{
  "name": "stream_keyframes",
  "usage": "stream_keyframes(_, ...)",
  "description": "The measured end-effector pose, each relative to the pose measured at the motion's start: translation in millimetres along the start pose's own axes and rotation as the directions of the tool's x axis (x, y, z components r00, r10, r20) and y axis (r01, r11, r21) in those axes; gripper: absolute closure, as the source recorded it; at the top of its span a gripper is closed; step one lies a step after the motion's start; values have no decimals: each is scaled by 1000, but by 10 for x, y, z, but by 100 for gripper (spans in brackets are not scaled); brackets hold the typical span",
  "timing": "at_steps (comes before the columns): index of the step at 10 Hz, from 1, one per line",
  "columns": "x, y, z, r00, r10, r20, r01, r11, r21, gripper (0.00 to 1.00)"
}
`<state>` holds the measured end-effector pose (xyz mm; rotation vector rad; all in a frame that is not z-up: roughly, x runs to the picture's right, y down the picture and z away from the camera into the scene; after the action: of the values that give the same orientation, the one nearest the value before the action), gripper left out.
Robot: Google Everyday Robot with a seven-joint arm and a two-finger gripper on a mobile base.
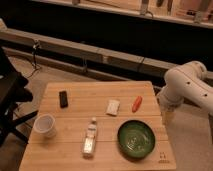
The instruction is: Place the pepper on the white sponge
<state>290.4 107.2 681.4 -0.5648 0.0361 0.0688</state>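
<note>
The reach looks not yet begun: the tool [168,116], its state impossible to tell, hangs beside the counter [90,92], the pepper [136,103] nearest it and the white sponge [113,107] just beyond, so next comes lowering over the pepper to grasp

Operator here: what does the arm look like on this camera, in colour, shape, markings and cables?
The arm is white, made of thick rounded segments with bulbous joints; a few small dark dots mark its shell. No cables show on it. The gripper, at its lower end beside the right edge of the table, is the same pale colour.
</note>
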Motion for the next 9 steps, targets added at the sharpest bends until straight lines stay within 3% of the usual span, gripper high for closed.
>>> stream_keyframes(9,12,-9,-18,1000,12,17,-12,1000,6,20)
